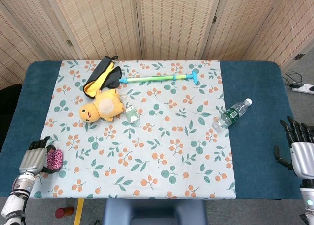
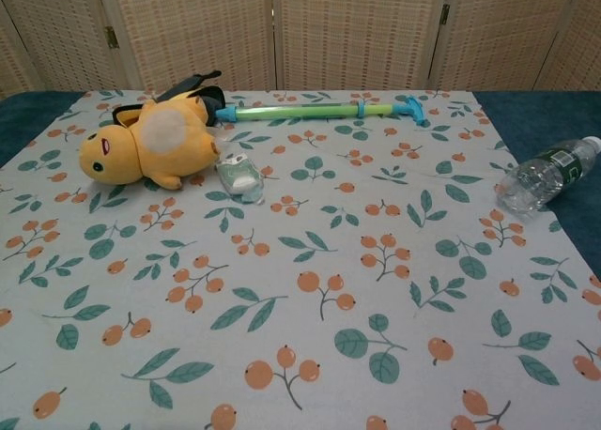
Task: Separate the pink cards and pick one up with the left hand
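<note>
the left hand [image 1: 33, 159] sits at the near left edge of the table [image 1: 255, 82], over the blue border just off the floral cloth [image 1: 162, 151]. its fingers are curled around the pink cards [image 1: 53, 159], which stick out on the cloth side of the hand as a small pink, patterned bundle. whether the cards are lifted clear of the table or still touching it cannot be told from the head view, and the chest view shows neither the hand nor the cards.

the right hand [image 1: 300, 149] is at the near right edge of the table, mostly beyond the blue border, with its dark fingers open and pointing up, holding nothing.

on the cloth, a yellow plush toy [image 1: 101, 107] lies toward the far left, with a black and yellow bag [image 1: 100, 75] just behind it near the far edge. a small pale green toy [image 1: 131, 115] lies just beside the plush on its right. a long green and blue stick [image 1: 159, 78] lies along the far edge, running left to right from the bag. a clear plastic bottle [image 1: 232, 113] lies on its side at the right edge of the cloth, its cap pointing toward the far right corner.
</note>
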Available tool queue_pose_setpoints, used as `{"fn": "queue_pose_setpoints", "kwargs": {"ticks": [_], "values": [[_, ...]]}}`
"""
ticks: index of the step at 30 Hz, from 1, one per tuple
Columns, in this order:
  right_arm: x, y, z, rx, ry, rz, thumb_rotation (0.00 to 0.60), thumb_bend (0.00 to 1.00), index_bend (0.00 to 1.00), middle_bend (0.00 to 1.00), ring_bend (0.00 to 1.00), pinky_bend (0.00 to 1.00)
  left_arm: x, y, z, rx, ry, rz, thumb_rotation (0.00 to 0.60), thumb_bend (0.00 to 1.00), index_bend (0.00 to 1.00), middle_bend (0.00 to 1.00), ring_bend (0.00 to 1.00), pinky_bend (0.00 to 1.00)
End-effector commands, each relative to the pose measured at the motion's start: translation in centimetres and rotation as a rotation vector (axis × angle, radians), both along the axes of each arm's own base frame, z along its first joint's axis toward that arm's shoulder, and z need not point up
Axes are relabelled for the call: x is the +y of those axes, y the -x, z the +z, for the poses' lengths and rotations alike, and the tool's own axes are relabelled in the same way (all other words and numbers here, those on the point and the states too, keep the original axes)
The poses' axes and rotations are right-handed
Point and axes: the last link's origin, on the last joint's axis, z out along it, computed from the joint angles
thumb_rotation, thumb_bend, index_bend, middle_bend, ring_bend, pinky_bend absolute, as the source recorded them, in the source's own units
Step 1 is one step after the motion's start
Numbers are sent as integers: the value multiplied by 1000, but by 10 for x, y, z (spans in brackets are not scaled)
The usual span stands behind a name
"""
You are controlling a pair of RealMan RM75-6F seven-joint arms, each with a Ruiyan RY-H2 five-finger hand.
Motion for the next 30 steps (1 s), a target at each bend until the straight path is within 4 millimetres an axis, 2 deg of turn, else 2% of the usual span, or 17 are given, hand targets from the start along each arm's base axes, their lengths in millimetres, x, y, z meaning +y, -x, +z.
{"fn": "queue_pose_setpoints", "kwargs": {"ticks": [1, 7, 22, 30], "values": [[0, -1, -1, 0, -2, 3, 483, 549, 2, 0, 0, 0, -2, 7, 1, 0, -1, 19, 585, 135, 319, 0, 0, 0], [0, -4, -1, 3, -2, 9, 483, 549, 2, 0, 0, 0, -5, 15, -1, -7, 1, 26, 589, 135, 316, 0, 0, 0], [3, -5, -1, 4, 1, 8, 480, 550, 2, 0, 0, 0, -4, 18, -4, -6, 7, 34, 588, 135, 307, 0, 0, 0], [3, -4, -1, 3, 1, 8, 483, 549, 2, 0, 0, 0, -5, 17, -6, -9, 18, 35, 589, 134, 243, 0, 0, 0]]}}
